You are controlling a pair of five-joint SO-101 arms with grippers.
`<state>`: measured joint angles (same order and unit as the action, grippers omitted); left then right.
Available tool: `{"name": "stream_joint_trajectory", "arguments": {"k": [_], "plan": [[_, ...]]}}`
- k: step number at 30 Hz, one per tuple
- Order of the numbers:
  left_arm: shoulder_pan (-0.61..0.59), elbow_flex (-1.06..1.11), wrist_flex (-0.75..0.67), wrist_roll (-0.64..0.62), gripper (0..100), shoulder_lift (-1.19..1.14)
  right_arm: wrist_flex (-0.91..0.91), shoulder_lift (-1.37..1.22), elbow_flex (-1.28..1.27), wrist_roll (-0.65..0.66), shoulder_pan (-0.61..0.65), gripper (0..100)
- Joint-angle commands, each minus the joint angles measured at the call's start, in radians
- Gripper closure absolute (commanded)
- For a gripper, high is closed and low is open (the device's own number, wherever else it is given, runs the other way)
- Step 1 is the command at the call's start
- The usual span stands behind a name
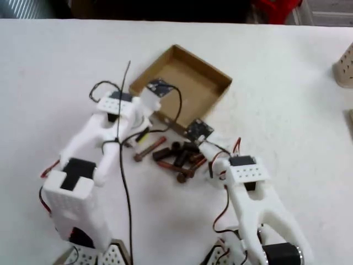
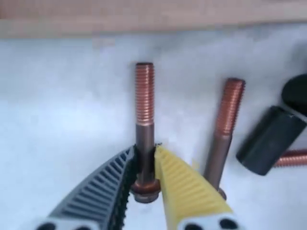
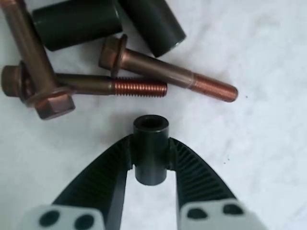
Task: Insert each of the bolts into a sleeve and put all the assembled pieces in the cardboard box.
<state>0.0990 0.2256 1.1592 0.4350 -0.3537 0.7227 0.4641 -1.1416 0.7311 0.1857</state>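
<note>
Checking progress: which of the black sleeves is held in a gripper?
The sleeve clamped in the right gripper; a second sleeve and a third sleeve lie loose on the table.

I have the cardboard box on the table, toward the far side and near the middle. Just in front of it lies a heap of bolts and sleeves, between the left arm and the right arm. The left gripper is at the heap's left edge with a bolt between its fingers, and a second bolt lies just beside that one. The right gripper is at the heap's right side, closed around a sleeve. Three bolts and two sleeves lie beyond it.
</note>
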Motion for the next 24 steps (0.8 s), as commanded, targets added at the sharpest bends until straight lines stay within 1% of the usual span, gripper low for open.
{"name": "stream_joint_trajectory", "arguments": {"k": [1,6,8,10,13,15,16,17,18,21,24], "plan": [[-0.07,-0.018,0.1,0.014,98,0.001,-0.015,0.019,0.026,0.017,0.012,98.1],[-0.156,0.06,0.109,0.003,98,0.042,-0.015,0.019,0.026,0.017,0.013,98.1],[-0.202,0.081,0.104,-0.068,98,0.087,-0.015,0.019,0.026,0.017,0.013,98.1],[-0.252,0.112,0.072,-0.221,98,0.14,-0.015,0.019,0.026,0.014,0.013,98.1],[-0.344,0.158,0.0,-0.514,98,0.222,-0.013,0.019,0.026,0.011,0.013,98.1],[-0.427,0.19,-0.043,-0.72,98,0.278,-0.013,0.019,0.026,0.011,0.013,98.1],[-0.466,0.212,-0.075,-0.801,98,0.308,-0.013,0.019,0.025,0.011,0.013,98.1],[-0.495,0.239,-0.117,-0.845,98,0.335,-0.013,0.019,0.025,0.011,0.013,98.1],[-0.51,0.272,-0.161,-0.859,98,0.363,-0.013,0.019,0.025,0.011,0.013,98.1],[-0.507,0.379,-0.288,-0.859,98,0.441,-0.013,0.019,0.025,0.011,0.013,98.1],[-0.478,0.446,-0.339,-0.844,97,0.515,-0.013,0.019,0.025,0.011,0.013,98.1]]}}
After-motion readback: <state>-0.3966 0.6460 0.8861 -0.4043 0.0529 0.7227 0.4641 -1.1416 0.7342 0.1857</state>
